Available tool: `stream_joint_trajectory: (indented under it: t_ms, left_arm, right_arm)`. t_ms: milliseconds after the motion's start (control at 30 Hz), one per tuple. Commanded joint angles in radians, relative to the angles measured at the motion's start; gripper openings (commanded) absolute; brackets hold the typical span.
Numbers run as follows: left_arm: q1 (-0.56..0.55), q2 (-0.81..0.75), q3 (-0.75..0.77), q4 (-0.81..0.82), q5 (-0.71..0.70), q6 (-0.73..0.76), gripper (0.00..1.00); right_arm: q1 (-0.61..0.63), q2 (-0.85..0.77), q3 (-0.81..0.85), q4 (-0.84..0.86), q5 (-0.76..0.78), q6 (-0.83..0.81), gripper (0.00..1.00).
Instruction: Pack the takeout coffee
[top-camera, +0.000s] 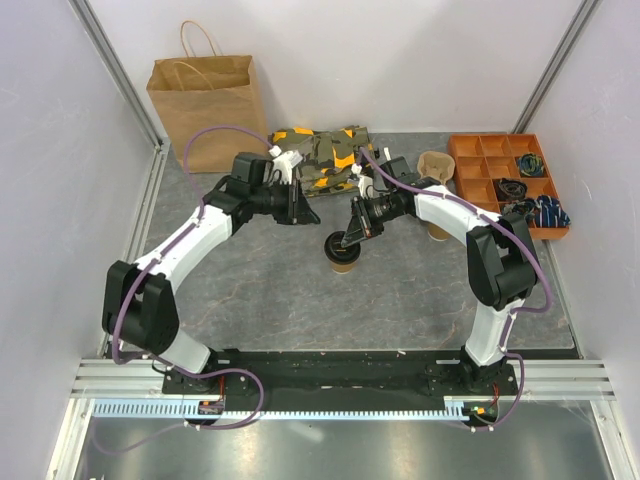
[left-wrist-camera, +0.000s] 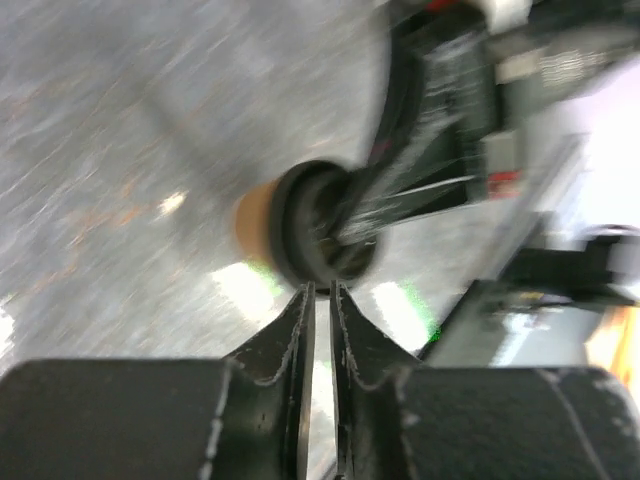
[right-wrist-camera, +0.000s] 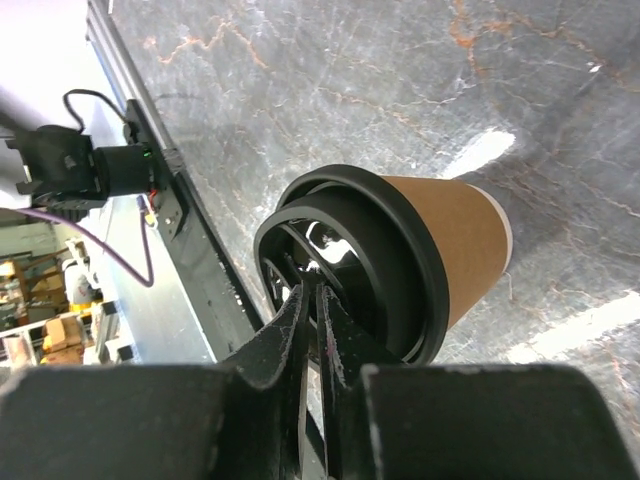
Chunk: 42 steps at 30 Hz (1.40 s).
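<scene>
The grey, marble-veined tabletop (top-camera: 400, 300) carries the takeout coffee (right-wrist-camera: 455, 235), a small brown kraft-paper cup with a round black plastic sip lid, near the middle and between the two grippers. In the top view it appears to stand on its base with its long axis roughly vertical and the lid pointing up. Whether it leans slightly cannot be told. The right wrist view looks down at a slant, with the lid nearest and the tapering body running away to a pale bottom edge. The paper wall is smooth and plain. The lid is glossy, with a raised outer rim around a sunken top.

The right gripper (right-wrist-camera: 312, 278) comes in from the far right, and its tips sit inside the lid's recess. Its fingers are drawn almost together, leaving a thin slit. It is unclear whether they nip a ridge of the lid.

The left gripper (left-wrist-camera: 322, 292) hangs just beyond and left of the cup, apart from it and aimed towards the lid. Its fingers are close together with a narrow gap and nothing between them. That view is blurred.

Further back lie a folded green, brown and orange camouflage cloth (top-camera: 320, 150) and a brown paper cup (top-camera: 436, 165) carrier. To the right is an orange compartment tray (top-camera: 468, 147) holding small dark items. A tall brown paper bag (top-camera: 205, 110) with handles stands in the far left corner.
</scene>
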Motion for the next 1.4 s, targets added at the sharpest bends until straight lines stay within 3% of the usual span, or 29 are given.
stream_joint_trajectory:
  t_ms: [0,100,133,267,500,800,1033,1367]
  left_arm:
    - [-0.004,-0.021,-0.097,0.341,0.412,-0.24,0.21]
    - [-0.008,0.002,-0.175,0.529,0.481,-0.418,0.22]
    - [-0.008,0.016,-0.19,0.659,0.498,-0.466,0.22]
    - [-0.01,0.099,-0.238,0.784,0.515,-0.592,0.21]
    - [-0.008,0.22,-0.252,0.818,0.489,-0.643,0.15]
    - [0.002,0.297,-0.258,0.798,0.469,-0.664,0.07]
    - [0.025,0.337,-0.272,0.791,0.465,-0.678,0.02]
    - [0.027,0.327,-0.246,0.677,0.436,-0.595,0.02]
  right_arm:
    - [-0.021,-0.025,0.027,0.0,-0.061,0.007,0.15]
    - [-0.047,-0.026,0.018,0.021,-0.111,0.034,0.16]
    - [-0.054,-0.028,0.017,0.028,-0.125,0.042,0.16]
    - [-0.06,-0.048,-0.012,0.055,-0.156,0.086,0.16]
    - [-0.058,-0.036,-0.042,0.072,-0.159,0.099,0.15]
    - [-0.06,-0.149,-0.014,0.167,-0.141,0.157,0.14]
    - [0.006,-0.189,0.032,0.135,0.0,0.097,0.08]
    - [0.091,-0.164,0.124,-0.009,0.281,-0.055,0.0]
